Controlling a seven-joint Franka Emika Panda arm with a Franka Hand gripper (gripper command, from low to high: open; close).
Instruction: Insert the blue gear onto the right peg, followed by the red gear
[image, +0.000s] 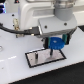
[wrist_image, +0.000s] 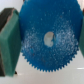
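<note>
Wrist view fills almost wholly with the blue gear (wrist_image: 46, 37), a flat round toothed disc of bright, speckled plastic with a small pale hole at its centre. It sits between two green finger pads (wrist_image: 9, 41), the nearer one pressed against its rim, so the gripper (wrist_image: 46, 40) is closed on the gear's edge rather than spread wide.

Exterior view shows the same gear (image: 56, 43) held in the gripper (image: 56, 41) under the white arm (image: 45, 15), tilted and above the grey plate (image: 42, 58). That plate is a rectangle with a black border, lying flat on the white table (image: 15, 70). One thin dark peg (image: 51, 51) stands upright on it just below the gear; whether gear and peg touch cannot be told at this size. The second pin stands on the left part of the plate; the red gear cannot be made out in either view.
</note>
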